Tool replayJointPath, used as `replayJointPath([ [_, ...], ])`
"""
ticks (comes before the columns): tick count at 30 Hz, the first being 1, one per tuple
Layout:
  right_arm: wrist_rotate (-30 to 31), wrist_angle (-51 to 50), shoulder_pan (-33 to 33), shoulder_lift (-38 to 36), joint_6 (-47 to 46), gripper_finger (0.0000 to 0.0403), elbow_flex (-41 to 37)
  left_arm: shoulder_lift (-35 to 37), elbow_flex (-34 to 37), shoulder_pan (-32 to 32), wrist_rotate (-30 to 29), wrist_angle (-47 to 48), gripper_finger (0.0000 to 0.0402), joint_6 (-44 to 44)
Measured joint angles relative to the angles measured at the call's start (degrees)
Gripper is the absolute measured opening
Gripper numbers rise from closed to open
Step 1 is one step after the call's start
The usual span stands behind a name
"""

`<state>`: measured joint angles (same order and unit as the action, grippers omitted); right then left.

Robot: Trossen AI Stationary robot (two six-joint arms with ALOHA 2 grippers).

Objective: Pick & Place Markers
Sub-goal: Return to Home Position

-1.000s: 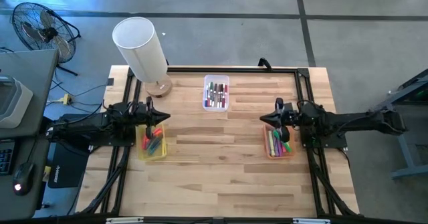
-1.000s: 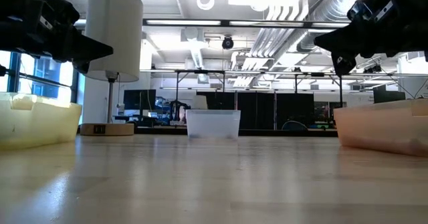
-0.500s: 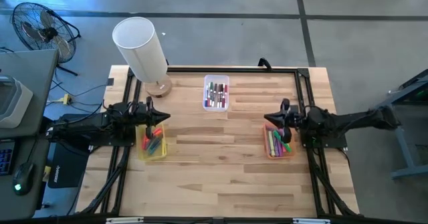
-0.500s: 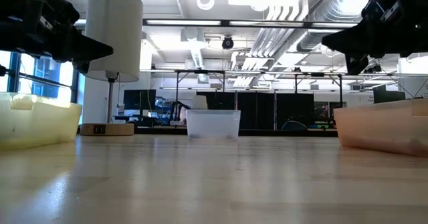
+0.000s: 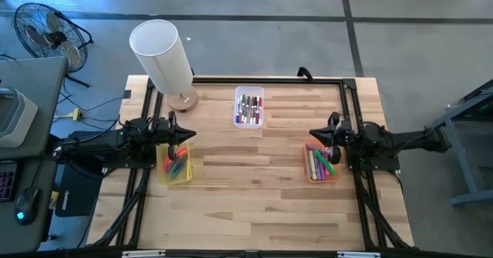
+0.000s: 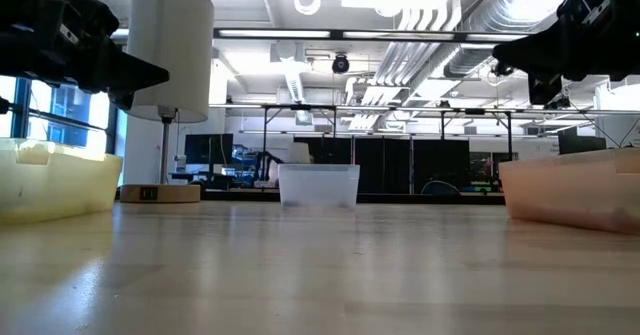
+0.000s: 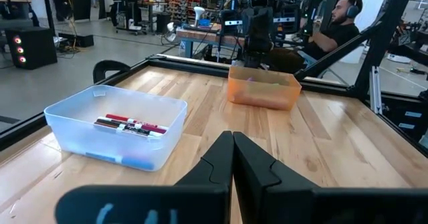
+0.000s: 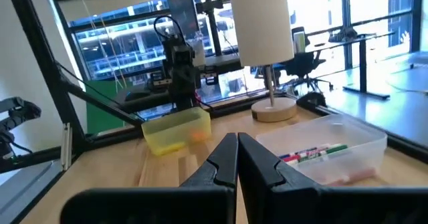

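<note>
Lamp (image 5: 162, 54) beside clear bin (image 5: 249, 89) of markers (image 5: 248, 109) at far edge of table (image 5: 254, 185)

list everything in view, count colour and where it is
table: 1, light wood, black frame
clear bin: 1, clear, far middle of the table
yellow bin: 1, yellow, left side
orange bin: 1, orange, right side
markers: too many to count; red, green, pink, yellow, purple; spread over all three bins
lamp: 1, white shade, wooden base, far left corner of the table
fan: 1, black, on the floor past that corner
person: 1, dark top, seated beyond the table
left gripper: 1, dark, shut, above the yellow bin
right gripper: 1, dark, shut, above the orange bin's far end
</note>
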<state>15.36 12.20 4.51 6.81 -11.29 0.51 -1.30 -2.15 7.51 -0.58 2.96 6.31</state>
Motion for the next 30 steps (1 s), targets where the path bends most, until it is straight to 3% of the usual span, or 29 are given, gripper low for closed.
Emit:
replayJointPath([
  [6, 2.3, -5.11, -0.02, -6.53, 2.62, 0.0, 0.0, 0.0, 0.0, 0.0, 0.0, 0.0, 0.0001, 0.01],
  [16, 5.98, -5.62, -2.37, -6.71, 7.01, 0.0, 0.3, -0.01, 0.0, 0.0, 0.0, 0.0, 0.0001, 0.01],
  [20, 0.73, -6.56, -4.68, -6.71, 7.7, 0.0, 3.24, 0.0, 0.0, 0.0, 0.02, 0.0, 0.0001, 0.02],
  [24, -1.79, -16.37, -6.07, -6.71, 4.76, 0.0, 6.11, -0.01, 0.0, 0.0, 0.02, 0.0, 0.0001, 0.02],
  [30, -6.27, -20.88, -6.15, -6.71, 2.29, 0.0, 4.29, -0.01, 0.0, 0.0, 0.03, -0.01, 0.0001, 0.01],
])
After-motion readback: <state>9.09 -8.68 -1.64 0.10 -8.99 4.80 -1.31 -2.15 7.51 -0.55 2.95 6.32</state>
